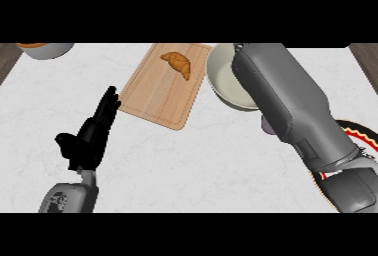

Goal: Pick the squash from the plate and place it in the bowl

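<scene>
Wooden cutting board [159,90] near the surface's far edge, croissant [177,64] atop; grey container [46,50] at far-left corner.

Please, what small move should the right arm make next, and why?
Probably lower the arm a little toward the bowl and then release. The right forearm reaches over the bowl and hides its own hand and the squash, so I cannot see the hold. The plate lies behind it, near the right edge. The left hand rests open.
</scene>
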